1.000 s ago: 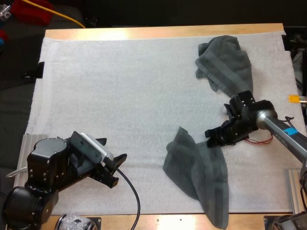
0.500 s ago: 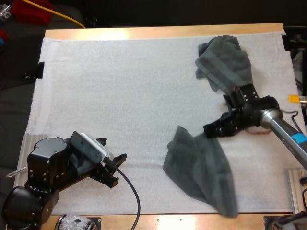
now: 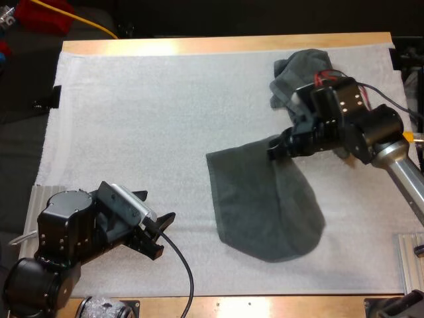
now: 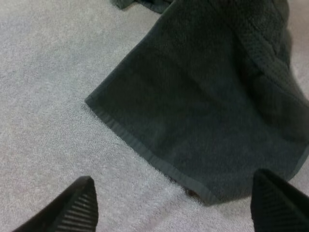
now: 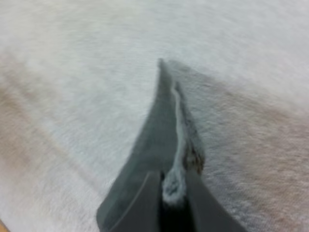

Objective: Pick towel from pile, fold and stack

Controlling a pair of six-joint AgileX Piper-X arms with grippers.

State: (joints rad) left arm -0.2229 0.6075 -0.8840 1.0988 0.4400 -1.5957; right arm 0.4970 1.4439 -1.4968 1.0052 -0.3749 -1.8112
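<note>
Grey-green cloth is our concern: one towel [image 3: 265,205] hangs over the white mat [image 3: 132,119], towards the right of the tabletop [image 3: 199,45], with its far edge lifted. Our right gripper [image 3: 275,147] holds this edge. In the right wrist view its fingers [image 5: 145,203] are closed on a thin fold of the hem and press it from both sides. Just behind this gripper, at the far right corner of the mat, sits the crumpled pile [image 3: 301,69]. We cannot tell if it touches the hanging towel, because the arm covers that place. Our left gripper [image 3: 159,232] hovers near the front left of the mat, well apart from the towel, its fingers wide apart with nothing between them. Its camera looks at a hemmed corner of the towel.

We judge that the picking is done and the spreading is in hand. The next move calls for laying the held edge down flat, without wrinkles. After that, both grippers should take corners for the fold.
</note>
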